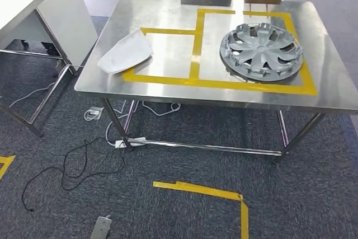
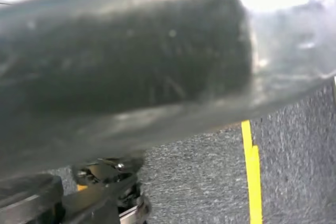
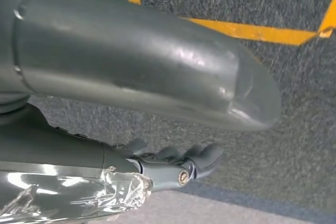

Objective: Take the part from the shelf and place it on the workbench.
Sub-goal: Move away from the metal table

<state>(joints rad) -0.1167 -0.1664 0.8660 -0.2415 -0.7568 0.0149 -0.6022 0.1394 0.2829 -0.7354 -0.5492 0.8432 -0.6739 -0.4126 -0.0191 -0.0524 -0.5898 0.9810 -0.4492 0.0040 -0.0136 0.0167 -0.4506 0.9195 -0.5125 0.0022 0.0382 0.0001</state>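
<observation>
You saw the wheel cover (image 1: 262,52) at the workbench's (image 1: 329,65) right; your right hand (image 3: 174,163) hung empty, fingers bent; left hand's state unclear.

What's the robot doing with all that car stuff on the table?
Right now the robot is not handling anything on the steel table. A white cover lies on the left side and a grey hubcap on the right, partly over the yellow tape lines. The robot's arms hang low over the carpet. Its right hand holds nothing, fingers bent. The left wrist view is too blurry to show that hand.
</observation>
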